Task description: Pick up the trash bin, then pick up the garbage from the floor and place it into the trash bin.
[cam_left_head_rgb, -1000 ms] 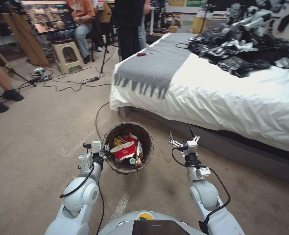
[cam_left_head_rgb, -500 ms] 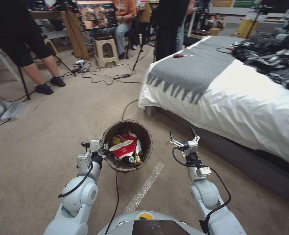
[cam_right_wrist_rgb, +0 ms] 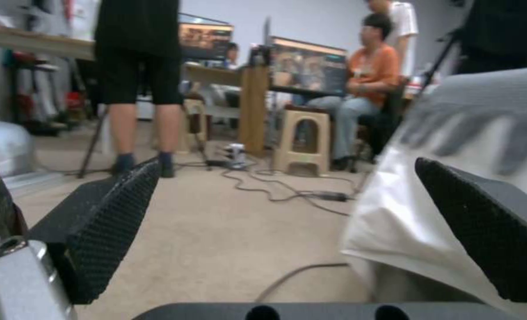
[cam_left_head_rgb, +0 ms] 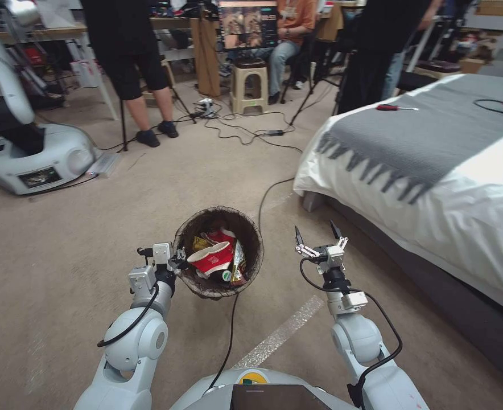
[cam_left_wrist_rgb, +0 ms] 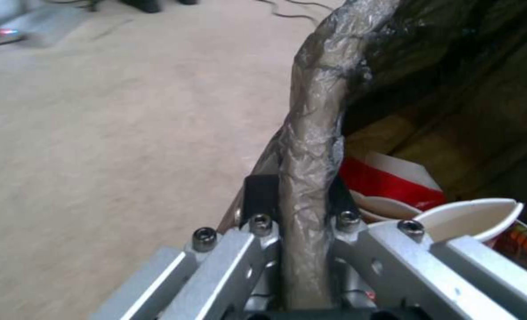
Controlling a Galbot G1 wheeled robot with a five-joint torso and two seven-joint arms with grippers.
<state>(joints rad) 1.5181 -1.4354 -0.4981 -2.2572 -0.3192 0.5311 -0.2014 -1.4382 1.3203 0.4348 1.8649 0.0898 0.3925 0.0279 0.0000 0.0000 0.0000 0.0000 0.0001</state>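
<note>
Left gripper (cam_left_head_rgb: 178, 263) clamped on trash bin (cam_left_head_rgb: 251, 236) rim

Beige carpet (cam_left_head_rgb: 92, 228) under me, strip of silvery tape (cam_left_head_rgb: 280, 336) across it near my base. Bed (cam_left_head_rgb: 462, 188) on my right: white duvet, grey fringed throw (cam_left_head_rgb: 416, 131) over top, red-handled screwdriver (cam_left_head_rgb: 391, 107) lying on throw. Black cables (cam_left_head_rgb: 246, 128) snaking over floor toward beige plastic stool (cam_left_head_rgb: 250, 85). Wooden desk (cam_left_head_rgb: 206, 51) behind stool, lit monitor (cam_left_head_rgb: 248, 24) on it. White machine base (cam_left_head_rgb: 35, 156) parked far left. Plain pale wall (cam_right_wrist_rgb: 311, 18) at back.
</note>
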